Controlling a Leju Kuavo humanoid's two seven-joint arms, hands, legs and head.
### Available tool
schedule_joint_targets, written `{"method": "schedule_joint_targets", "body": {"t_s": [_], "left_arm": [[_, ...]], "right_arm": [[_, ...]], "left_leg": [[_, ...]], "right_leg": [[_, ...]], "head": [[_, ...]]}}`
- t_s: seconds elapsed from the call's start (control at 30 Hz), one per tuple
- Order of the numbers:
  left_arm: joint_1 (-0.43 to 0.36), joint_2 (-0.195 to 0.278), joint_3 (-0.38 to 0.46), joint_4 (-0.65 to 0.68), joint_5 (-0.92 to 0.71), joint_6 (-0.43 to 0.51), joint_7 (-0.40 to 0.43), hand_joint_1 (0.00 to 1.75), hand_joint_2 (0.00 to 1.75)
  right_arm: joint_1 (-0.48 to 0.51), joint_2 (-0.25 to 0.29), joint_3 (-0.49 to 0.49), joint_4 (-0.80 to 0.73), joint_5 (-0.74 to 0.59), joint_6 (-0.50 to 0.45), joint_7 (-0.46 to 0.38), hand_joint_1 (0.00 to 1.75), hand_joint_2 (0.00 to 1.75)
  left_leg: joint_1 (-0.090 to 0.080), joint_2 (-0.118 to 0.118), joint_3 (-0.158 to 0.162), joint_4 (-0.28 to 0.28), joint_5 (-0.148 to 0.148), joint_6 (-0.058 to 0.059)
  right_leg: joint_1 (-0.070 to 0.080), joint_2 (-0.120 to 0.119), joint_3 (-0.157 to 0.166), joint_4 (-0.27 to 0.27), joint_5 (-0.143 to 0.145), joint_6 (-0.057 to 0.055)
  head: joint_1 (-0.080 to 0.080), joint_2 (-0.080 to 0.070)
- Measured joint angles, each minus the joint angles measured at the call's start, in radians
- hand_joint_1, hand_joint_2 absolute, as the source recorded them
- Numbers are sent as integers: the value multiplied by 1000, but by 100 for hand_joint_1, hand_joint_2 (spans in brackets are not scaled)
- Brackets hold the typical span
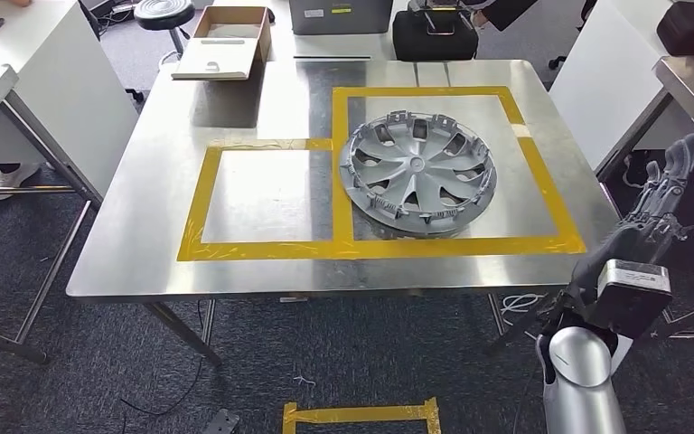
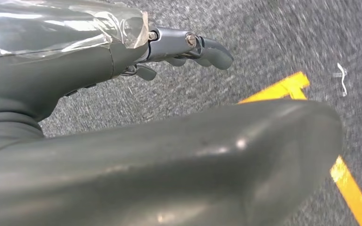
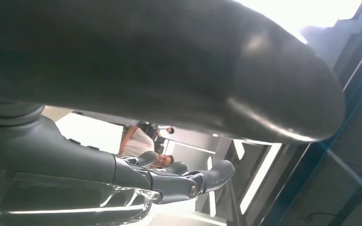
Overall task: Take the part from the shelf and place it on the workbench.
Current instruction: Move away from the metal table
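The wheel cover [image 1: 417,174] lay on the counter [image 1: 145,181] inside the yellow tape; placement looked done. The right robot hand [image 1: 655,203] beside the counter and the left robot hand [image 2: 188,47] were released, holding nothing.

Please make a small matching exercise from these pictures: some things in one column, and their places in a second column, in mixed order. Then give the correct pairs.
Things:
1. hubcap
2. cardboard box
3. right hand
4. black case

Places:
A. beyond the far edge of the workbench, to the left
B. inside the larger yellow tape frame on the workbench
C. raised beside the right edge of the workbench, holding nothing
D. beyond the far edge of the workbench, to the right of the middle

Pairs: 1-B, 2-A, 3-C, 4-D
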Motion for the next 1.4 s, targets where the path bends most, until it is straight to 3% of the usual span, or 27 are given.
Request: {"method": "schedule_joint_targets", "body": {"t_s": [0.23,0.6,1.13,1.4], "left_arm": [[11,-8,17,12,14,5,-16,0,0],[17,-20,47,37,38,13,-42,0,0],[24,-47,69,77,39,10,-54,0,0],[27,-46,76,84,46,-3,-53,0,0]], "right_arm": [[64,-2,-92,0,-13,-2,3,0,0],[155,6,-242,72,-13,-40,65,0,0],[197,90,-558,497,114,57,176,0,0],[187,125,-608,740,240,145,256,0,0]], "left_leg": [[-10,-1,-6,7,-1,7],[-9,-1,-7,7,-2,8],[-7,-1,-8,7,-2,8],[-7,-1,-8,6,-2,8]], "right_leg": [[-5,-1,3,-11,8,5],[-5,-1,2,-13,9,9],[-4,-1,1,-13,9,9],[-3,-1,1,-13,9,9]], "head": [[2,0],[2,0],[2,0],[2,0]]}}
